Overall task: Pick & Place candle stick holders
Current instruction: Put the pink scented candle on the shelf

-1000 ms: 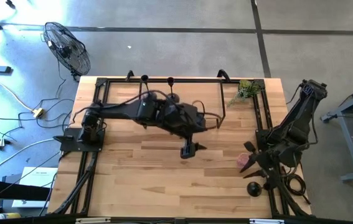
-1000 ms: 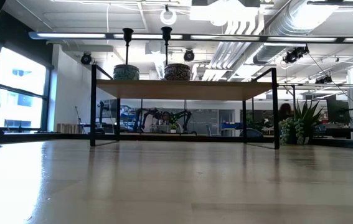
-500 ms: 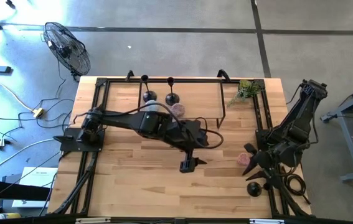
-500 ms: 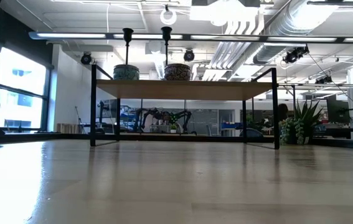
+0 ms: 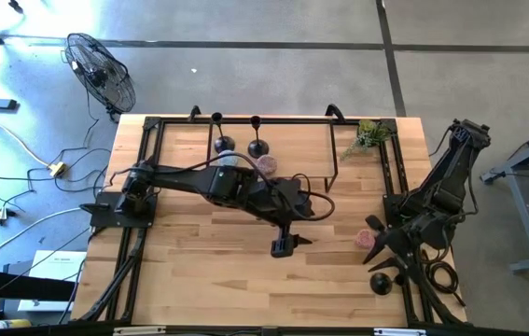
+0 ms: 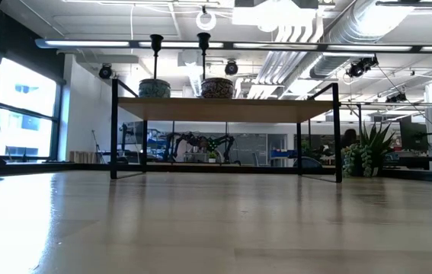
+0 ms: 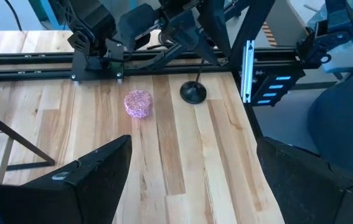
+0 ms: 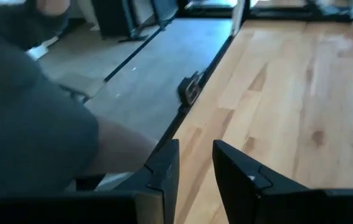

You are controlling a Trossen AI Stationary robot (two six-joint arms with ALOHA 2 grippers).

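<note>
The left arm reaches from its base across the worktop (image 5: 208, 280) in a long low sweep, elbow bent near the raised black-framed shelf (image 5: 292, 140), wrist angled down toward the open boards in front of that shelf. The left gripper (image 5: 283, 246) hovers there with its fingers (image 7: 95, 177) spread wide and nothing between them.

Two of the candle stick holders (image 5: 217, 142) stand upright on the shelf, side by side near its back rail, their stems sticking up; in the low view they (image 6: 155, 67) sit on the shelf's wooden top, each just behind a patterned round dish (image 6: 155, 88). The third holder (image 5: 382, 283) stands on the worktop well away from the shelf, at the edge close to the right arm's base, and the left wrist view shows it (image 7: 193, 92) upright with its thin stem leaning toward the dark frame rail. A small pink speckled block (image 7: 138, 103) lies just beside it on the boards, apart from it.

The right arm is folded at its own side of the worktop, far from the shelf, wrist tipped down toward the edge. The right gripper (image 8: 193, 167) has its fingers drawn nearly together with a narrow gap and nothing caught between them

A small green plant (image 5: 368, 136) sits beside the shelf's corner
</note>
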